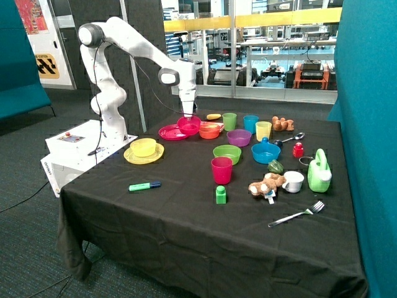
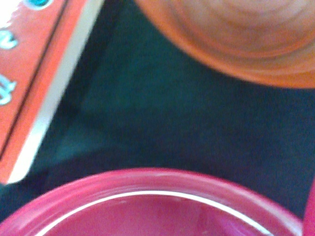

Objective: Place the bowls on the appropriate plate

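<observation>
One bowl (image 1: 143, 147) sits on a plate (image 1: 133, 156); the other bowl (image 1: 189, 125) hangs above the farther plate (image 1: 169, 132).

Clutter I see across the black table (image 1: 186, 236)

Near me lie a green marker (image 1: 144, 185), green block (image 1: 221, 195), pink-red cup (image 1: 221, 170) and fork (image 1: 298, 215); farther back stand a green bowl (image 1: 227, 153), blue bowl (image 1: 265, 152), purple bowl (image 1: 239, 137) and green watering can (image 1: 319, 172).

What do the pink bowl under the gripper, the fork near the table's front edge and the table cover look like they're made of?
The pink bowl, at the gripper, looks like glossy moulded plastic. The fork appears to be shiny metal, silvery and reflective. The table cover looks like matte black fabric, draping in soft folds over the edge.
</observation>
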Robot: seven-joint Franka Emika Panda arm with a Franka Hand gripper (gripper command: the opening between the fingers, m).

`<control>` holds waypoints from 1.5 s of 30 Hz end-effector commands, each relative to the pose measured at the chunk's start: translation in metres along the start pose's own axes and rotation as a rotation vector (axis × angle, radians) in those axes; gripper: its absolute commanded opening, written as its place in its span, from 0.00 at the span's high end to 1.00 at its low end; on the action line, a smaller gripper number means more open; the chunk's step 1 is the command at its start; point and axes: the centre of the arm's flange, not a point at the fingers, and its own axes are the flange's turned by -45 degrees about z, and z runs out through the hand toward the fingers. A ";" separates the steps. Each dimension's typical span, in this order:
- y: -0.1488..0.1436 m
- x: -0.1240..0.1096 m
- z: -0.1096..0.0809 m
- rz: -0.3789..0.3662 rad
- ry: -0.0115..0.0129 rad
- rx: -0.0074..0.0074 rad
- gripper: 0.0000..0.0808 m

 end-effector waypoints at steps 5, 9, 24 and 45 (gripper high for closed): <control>-0.030 -0.015 0.003 -0.060 0.0015 0.0027 1.00; -0.034 -0.023 0.004 -0.069 0.0015 0.0027 1.00; -0.055 -0.052 0.006 -0.129 0.0016 0.0027 1.00; -0.085 -0.075 0.003 -0.104 0.0016 0.0027 1.00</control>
